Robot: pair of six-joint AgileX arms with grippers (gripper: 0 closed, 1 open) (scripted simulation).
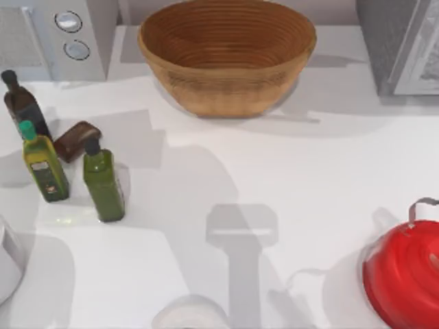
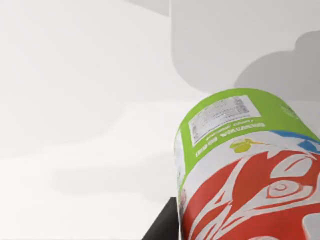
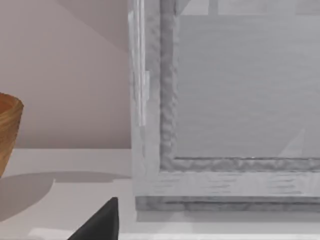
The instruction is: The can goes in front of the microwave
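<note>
A white table (image 1: 288, 178) runs back to a pale wall. From above, a microwave (image 1: 58, 38) with two round dials stands at the far left and a grey box (image 1: 401, 44) with a framed door at the far right. Between them sits a wide woven basket (image 1: 226, 55). On the left stand three bottles: a dark one (image 1: 22, 103) farthest back, a yellow-green one (image 1: 45, 164) nearer, and a green one (image 1: 103, 181) just to its right. A brown block (image 1: 77, 140) lies between the dark and green bottles. A red domed thing (image 1: 405, 274) sits at the near right edge. Something pale and round (image 1: 188, 315) shows at the near edge, and another pale shape (image 1: 8, 264) at the near left.

In the left wrist view the can (image 2: 245, 170) is very close to the camera, above the white table, its green end pointing away and its red-and-white pattern nearer. A dark part of the left gripper (image 2: 161, 227) lies right against it. Whether the gripper is clamped on the can cannot be told.

In the right wrist view the grey box's framed door looms close, with the basket's edge off to one side. A dark tip of the right gripper (image 3: 100, 222) shows above the table; apart or together cannot be told.
</note>
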